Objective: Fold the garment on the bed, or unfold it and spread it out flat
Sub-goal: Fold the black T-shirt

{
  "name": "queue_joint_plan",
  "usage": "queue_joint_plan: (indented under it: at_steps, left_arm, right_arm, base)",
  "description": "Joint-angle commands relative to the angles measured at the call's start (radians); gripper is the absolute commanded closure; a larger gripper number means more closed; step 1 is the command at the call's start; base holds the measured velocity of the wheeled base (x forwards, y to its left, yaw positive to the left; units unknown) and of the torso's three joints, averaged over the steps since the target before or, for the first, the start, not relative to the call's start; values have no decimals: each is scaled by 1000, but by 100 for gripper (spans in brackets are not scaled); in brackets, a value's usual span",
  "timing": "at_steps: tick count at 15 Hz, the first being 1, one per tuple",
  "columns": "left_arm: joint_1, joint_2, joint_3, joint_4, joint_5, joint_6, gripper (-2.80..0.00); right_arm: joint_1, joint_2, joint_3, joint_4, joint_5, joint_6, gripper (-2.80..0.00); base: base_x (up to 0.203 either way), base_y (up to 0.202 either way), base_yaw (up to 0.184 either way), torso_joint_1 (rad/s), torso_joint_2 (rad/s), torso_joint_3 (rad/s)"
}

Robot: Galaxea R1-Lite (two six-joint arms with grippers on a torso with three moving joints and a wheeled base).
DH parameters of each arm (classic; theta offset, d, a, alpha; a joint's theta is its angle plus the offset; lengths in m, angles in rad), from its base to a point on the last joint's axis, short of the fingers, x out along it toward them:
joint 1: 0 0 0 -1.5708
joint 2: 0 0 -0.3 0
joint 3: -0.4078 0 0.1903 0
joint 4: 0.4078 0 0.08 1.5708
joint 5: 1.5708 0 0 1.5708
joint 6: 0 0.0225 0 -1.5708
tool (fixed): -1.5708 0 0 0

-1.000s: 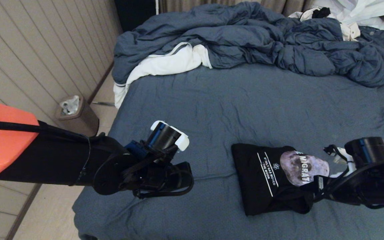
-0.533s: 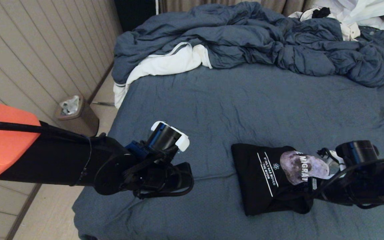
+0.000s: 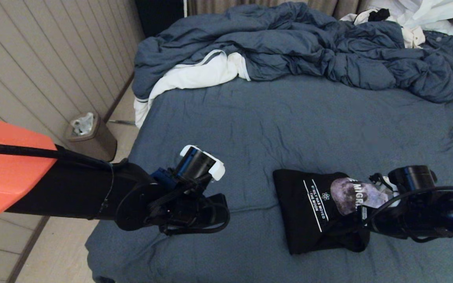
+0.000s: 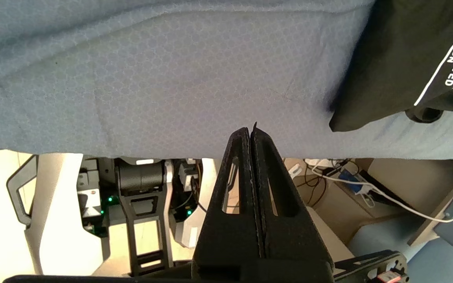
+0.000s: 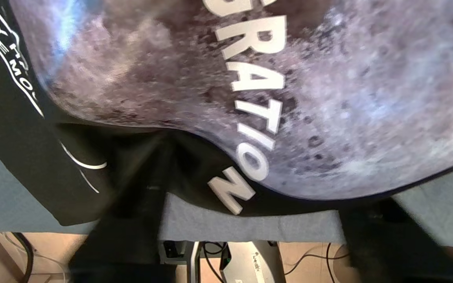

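Since 1 second earlier the right gripper [image 3: 358,220] had slid leftward onto the garment [image 3: 309,212], hiding more of its grey moon print; its fingers [image 5: 132,220] were spread wide over the near edge, gripping nothing visible. That folded black T-shirt, with 2 white lines of text, lay near the front edge of the bed [image 3: 289,125]. Well to its left the left gripper [image 4: 252,135] hovered, fingers pressed together and empty. Farther back sat a rumpled, puffy duvet [image 3: 309,47] over a white cloth [image 3: 195,76].
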Motion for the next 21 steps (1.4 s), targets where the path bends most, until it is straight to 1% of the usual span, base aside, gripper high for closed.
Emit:
queue_joint_plan:
  at_steps: [1,9,10,13,14,17,21]
  left_arm:
    - [0,3,3,1,1,-5,0]
    - [0,2,7,1,2,-7,0]
    - [0,3,7,1,2,-10,0]
    - [0,0,7,1,1,-10,0]
    - [0,1,7,1,2,-10,0]
    - [0,2,8,1,1,-10,0]
    - [0,3,10,1,1,-10,0]
  right_arm:
    - [2,3,5,-2,1,-1,0]
    - [1,-61,-1,6,-5,-14,0]
    - [-6,-74,-7,12,-9,-29,0]
    - [-58,-66,-33,113,-32,-150,0]
    - [-60,-49,-31,114,-33,-163,0]
    - [-79,-5,-24,112,-34,-169,0]
    - [-75,9,-16,110,-33,-164,0]
  base:
    - [0,0,0,0,0,0]
    - [0,0,0,0,0,0]
    - [0,0,0,0,0,0]
    - [0,0,0,0,0,0]
    - [0,0,0,0,0,0]
    - [0,0,0,0,0,0]
    - [0,0,0,0,0,0]
